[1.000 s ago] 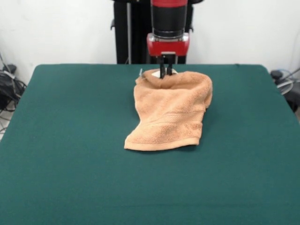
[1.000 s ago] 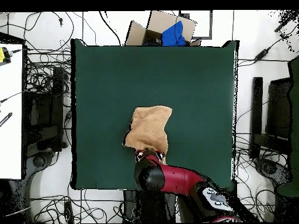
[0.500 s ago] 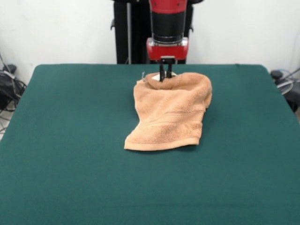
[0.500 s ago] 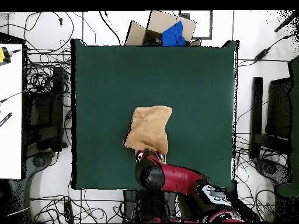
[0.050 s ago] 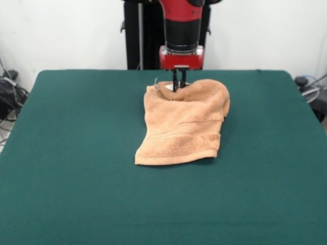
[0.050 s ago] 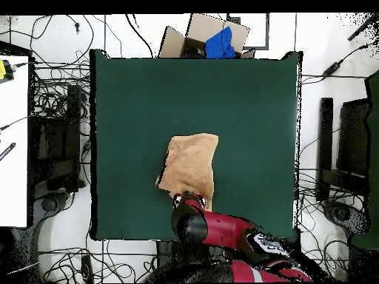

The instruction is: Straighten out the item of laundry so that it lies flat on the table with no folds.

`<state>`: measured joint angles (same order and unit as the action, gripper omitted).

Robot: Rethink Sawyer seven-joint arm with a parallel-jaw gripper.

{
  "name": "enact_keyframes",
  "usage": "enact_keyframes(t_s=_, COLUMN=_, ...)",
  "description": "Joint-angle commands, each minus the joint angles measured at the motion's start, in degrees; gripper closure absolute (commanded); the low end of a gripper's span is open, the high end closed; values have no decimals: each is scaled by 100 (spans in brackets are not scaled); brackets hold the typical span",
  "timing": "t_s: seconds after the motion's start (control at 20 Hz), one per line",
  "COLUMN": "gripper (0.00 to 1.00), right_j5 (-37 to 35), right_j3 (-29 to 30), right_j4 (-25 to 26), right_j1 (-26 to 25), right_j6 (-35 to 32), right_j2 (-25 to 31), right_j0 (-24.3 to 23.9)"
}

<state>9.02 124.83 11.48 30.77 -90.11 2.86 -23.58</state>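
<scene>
The item of laundry (image 5: 183, 124) is an orange-tan towel lying on the green table (image 5: 76, 153), bunched and folded, with its near hem flat and a rounded fold along its right side. My gripper (image 5: 178, 86) comes down onto the towel's far edge beside a small white tag. It is shut on that edge, which is slightly raised. In the overhead view the towel (image 6: 191, 161) lies below the middle of the table (image 6: 244, 103). The red arm (image 6: 215, 225) covers the towel's lower edge and hides the gripper.
Beyond the table's top edge in the overhead view sits a cardboard box (image 6: 194, 37) holding a blue cloth (image 6: 220, 44). Cables and dark stands ring the table. A white bench (image 6: 13, 140) stands at the left.
The gripper has moved down slightly with the towel's edge in it. The towel has sunk a little there; its near hem has stayed put.
</scene>
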Motion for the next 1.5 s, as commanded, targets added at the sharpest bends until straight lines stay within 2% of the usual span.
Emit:
enact_keyframes(t_s=0.05, gripper=100, right_j5=495, right_j3=-420, right_j4=-149, right_j1=-495, right_j6=-1115, right_j2=-303, right_j0=276)
enact_keyframes(t_s=0.35, gripper=100, right_j5=638, right_j3=-273, right_j4=-176, right_j1=-529, right_j6=-1133, right_j2=-336, right_j0=415)
enact_keyframes(t_s=0.8, gripper=100, right_j5=629, right_j3=123, right_j4=-234, right_j1=-227, right_j6=-1344, right_j2=-222, right_j0=466)
enact_keyframes(t_s=1.0, gripper=100, right_j5=493, right_j3=385, right_j4=-309, right_j1=57, right_j6=-1443, right_j2=-200, right_j0=454)
enact_keyframes(t_s=1.5, gripper=100, right_j5=687, right_j3=634, right_j4=-383, right_j1=236, right_j6=-1516, right_j2=-252, right_j0=569)
